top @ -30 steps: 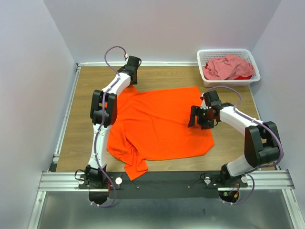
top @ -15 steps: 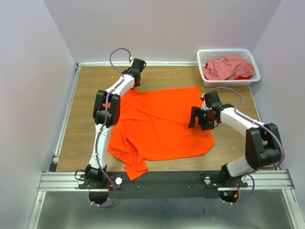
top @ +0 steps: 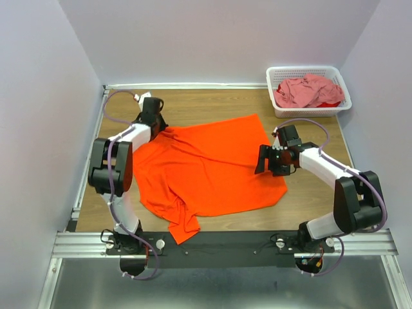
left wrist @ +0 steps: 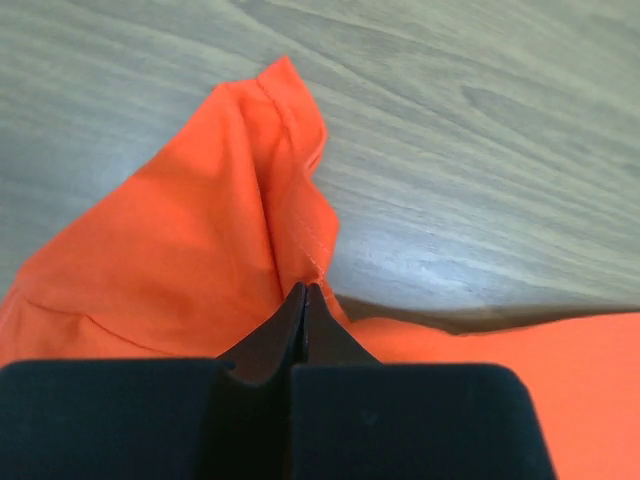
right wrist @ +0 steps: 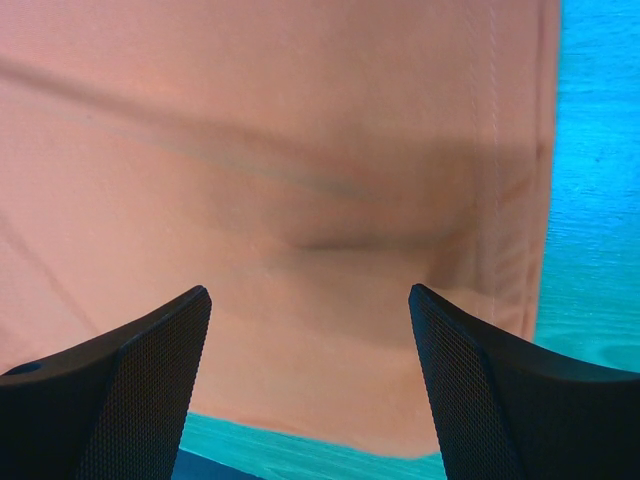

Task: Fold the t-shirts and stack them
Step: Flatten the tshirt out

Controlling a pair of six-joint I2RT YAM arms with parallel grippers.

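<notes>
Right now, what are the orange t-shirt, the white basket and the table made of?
Orange t-shirt: soft matte cloth, maybe cotton knit; it wrinkles and shows a stitched hem.
White basket: looks like smooth moulded plastic, with stiff lattice walls.
Table: wood or a wood-look laminate, smooth; grain streaks show, but I cannot tell which.

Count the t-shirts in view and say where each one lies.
2: the orange t-shirt spread on the table, the pink t-shirt bunched in the white basket; others may be hidden beneath it.
</notes>
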